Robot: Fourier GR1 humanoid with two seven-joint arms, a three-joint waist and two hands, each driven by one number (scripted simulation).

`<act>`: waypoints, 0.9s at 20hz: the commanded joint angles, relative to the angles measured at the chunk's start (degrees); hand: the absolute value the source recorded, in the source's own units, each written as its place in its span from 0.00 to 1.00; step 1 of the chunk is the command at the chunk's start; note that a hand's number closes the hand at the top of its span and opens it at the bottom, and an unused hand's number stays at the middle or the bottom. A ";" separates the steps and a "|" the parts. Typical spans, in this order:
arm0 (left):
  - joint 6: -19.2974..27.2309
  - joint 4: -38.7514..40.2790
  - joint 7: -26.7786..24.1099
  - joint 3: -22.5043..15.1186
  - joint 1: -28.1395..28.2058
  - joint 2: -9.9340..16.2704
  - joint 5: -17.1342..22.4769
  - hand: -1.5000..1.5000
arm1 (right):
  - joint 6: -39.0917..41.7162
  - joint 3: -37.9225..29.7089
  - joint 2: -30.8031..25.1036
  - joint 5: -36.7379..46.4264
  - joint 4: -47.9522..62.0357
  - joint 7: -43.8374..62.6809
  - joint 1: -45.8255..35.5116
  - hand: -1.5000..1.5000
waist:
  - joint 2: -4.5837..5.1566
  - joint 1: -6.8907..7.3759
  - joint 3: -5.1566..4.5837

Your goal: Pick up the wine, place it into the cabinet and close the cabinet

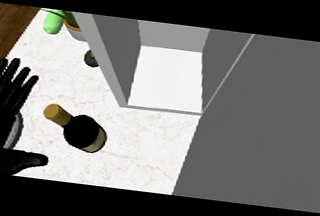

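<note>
- The wine bottle [79, 128] stands upright on the worktop [144, 143], gold-capped neck up, a little in front of the open cabinet [168, 76] and apart from it. It looks parked there ready for the pick: nothing stands between it and the cabinet's mouth.
- The left hand [0, 100] shows at the view's left edge, fingers spread and straight, thumb stuck out low toward the bottle. It holds nothing and does not touch the bottle; it sits just beside it, so I'd judge it is resting, not gripping.
- The right hand is nowhere to be seen.
- The cabinet's pale inside is bare where it shows, and its grey door [273, 124] hangs swung wide, covering the whole right side of the view. I'd say it stands open so the bottle can go in; closing comes last.
- The worktop is white marble with faint veins. A strip of wooden floor [2, 30] shows at the far left.
- A green plant in a pot [67, 22] sits at the back left beside the cabinet, with a small dark thing [91, 59] near the cabinet's wall that I can't make out.
</note>
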 commanded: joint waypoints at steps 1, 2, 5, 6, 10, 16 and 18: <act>-0.94 4.43 -4.79 -0.54 0.74 -1.05 -2.91 0.00 | -0.68 1.04 -2.62 7.76 -12.23 6.75 0.59 0.00 | -0.05 -0.11 -0.02; -1.99 1.03 -2.61 -0.58 2.13 0.19 -1.72 0.00 | -1.32 -0.03 -1.71 7.16 -9.93 5.28 -0.01 0.00 | 0.01 0.49 0.04; -2.02 7.37 -8.79 -0.88 2.52 -1.75 -5.04 0.00 | -2.66 3.68 -2.31 9.45 -11.29 7.71 -0.58 0.00 | -0.07 -0.05 -0.02; -5.24 9.86 -11.93 1.85 4.34 -0.31 -2.61 0.00 | -1.67 -0.72 -3.24 6.25 -9.44 7.12 -2.17 0.00 | 0.07 0.41 0.00; -7.50 15.51 -16.20 1.65 5.57 -0.26 -4.57 0.00 | -2.75 2.97 -3.86 7.46 -8.88 2.51 0.96 0.00 | 0.03 -0.01 0.02; -6.60 19.87 -18.55 0.59 3.17 -1.67 -6.59 0.00 | -5.26 6.19 -4.82 10.72 -10.33 6.30 -0.71 0.00 | -0.09 -0.31 -0.01; -9.52 24.79 -23.89 1.90 4.92 -0.43 -7.33 0.00 | -5.02 4.62 -4.58 7.97 -7.93 4.11 -1.22 0.00 | 0.09 0.24 0.03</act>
